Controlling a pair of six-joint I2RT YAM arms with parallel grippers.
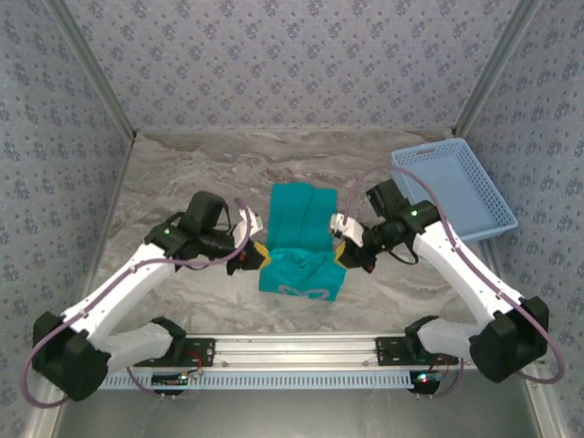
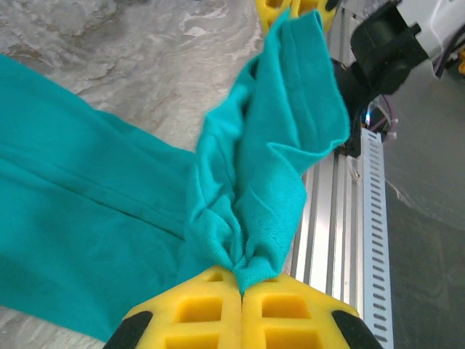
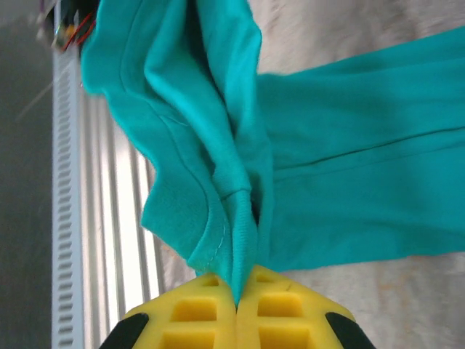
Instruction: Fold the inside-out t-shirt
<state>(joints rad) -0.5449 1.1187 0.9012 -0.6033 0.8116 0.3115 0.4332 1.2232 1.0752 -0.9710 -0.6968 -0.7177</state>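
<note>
Top view: inside-out t-shirt, teal, lying mid-worktop as a strip running near to far. Its near end is raised between left hand and right hand.

Left wrist: left hand clenched on a bunched edge. Cloth looks soft, light and limp.

Right wrist: right hand clamped on the opposite hem fold. Probably best gripped at edges and corners.

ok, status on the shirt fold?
Both shut on shirt: left pincer at its left edge, right pincer at its right. Gripped edges bunched, far part flat on table. Clear of basket, far right.
</note>
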